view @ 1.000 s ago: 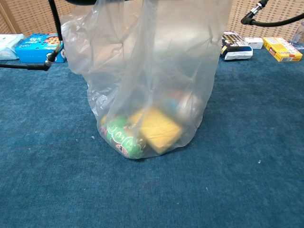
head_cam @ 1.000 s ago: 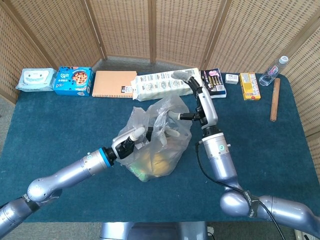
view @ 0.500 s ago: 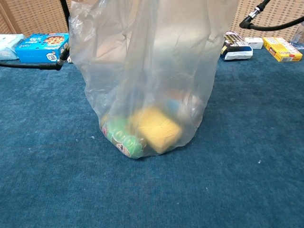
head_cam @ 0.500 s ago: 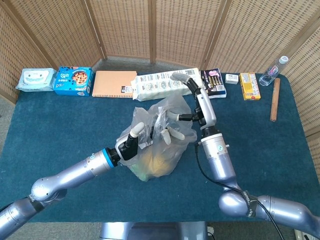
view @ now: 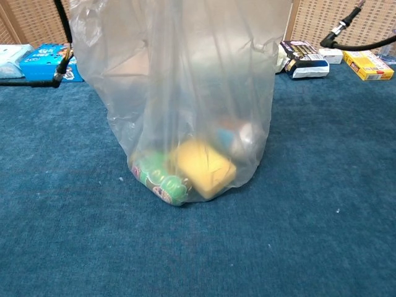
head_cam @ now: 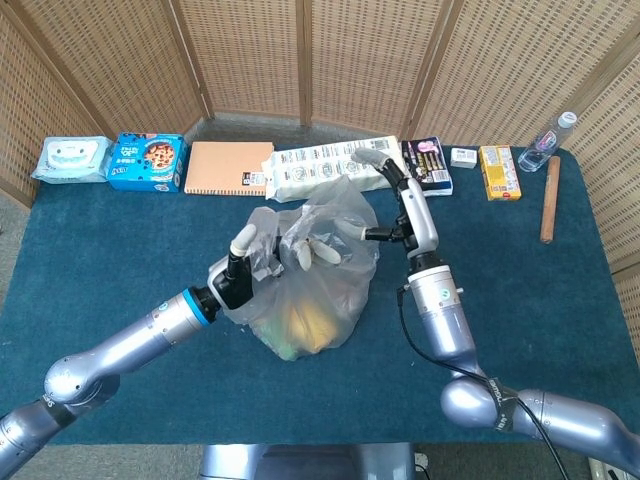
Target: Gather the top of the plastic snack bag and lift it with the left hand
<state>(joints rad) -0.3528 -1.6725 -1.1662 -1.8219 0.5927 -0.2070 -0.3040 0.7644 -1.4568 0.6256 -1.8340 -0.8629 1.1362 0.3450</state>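
clear bag (view: 185,74), dark blue table (view: 322,204)

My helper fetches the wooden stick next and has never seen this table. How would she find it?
Go to the blue table's far right corner, past the yellow box. The wooden stick lies just below the water bottle, the only plain brown rod there.

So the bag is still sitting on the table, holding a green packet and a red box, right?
Not quite: the box inside the bag is yellow, not red, as the chest view shows. The green packet is there, and the bag does sit on the table.
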